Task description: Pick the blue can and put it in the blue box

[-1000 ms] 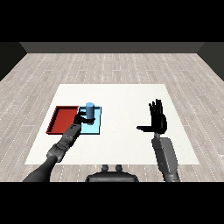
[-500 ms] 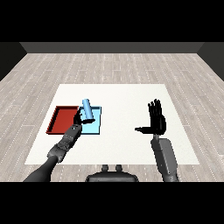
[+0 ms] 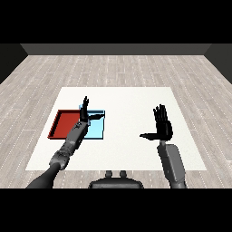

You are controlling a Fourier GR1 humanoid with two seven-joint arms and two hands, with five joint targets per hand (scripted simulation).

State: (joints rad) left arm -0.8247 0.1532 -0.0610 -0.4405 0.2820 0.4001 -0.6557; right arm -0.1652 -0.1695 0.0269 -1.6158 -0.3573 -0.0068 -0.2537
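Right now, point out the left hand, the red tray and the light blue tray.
left hand (image 3: 85, 108): head view, on its raised straight fingers.
red tray (image 3: 63, 124): head view, on its bare floor.
light blue tray (image 3: 96, 128): head view, on its bare floor.

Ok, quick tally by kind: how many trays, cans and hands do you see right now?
Trays: 2, a red tray and a light blue tray.
Hands: 2, left hand and right hand, both open.
Cans: 0 clearly in view; a pale sliver behind the left hand might be one.
Total: 4.
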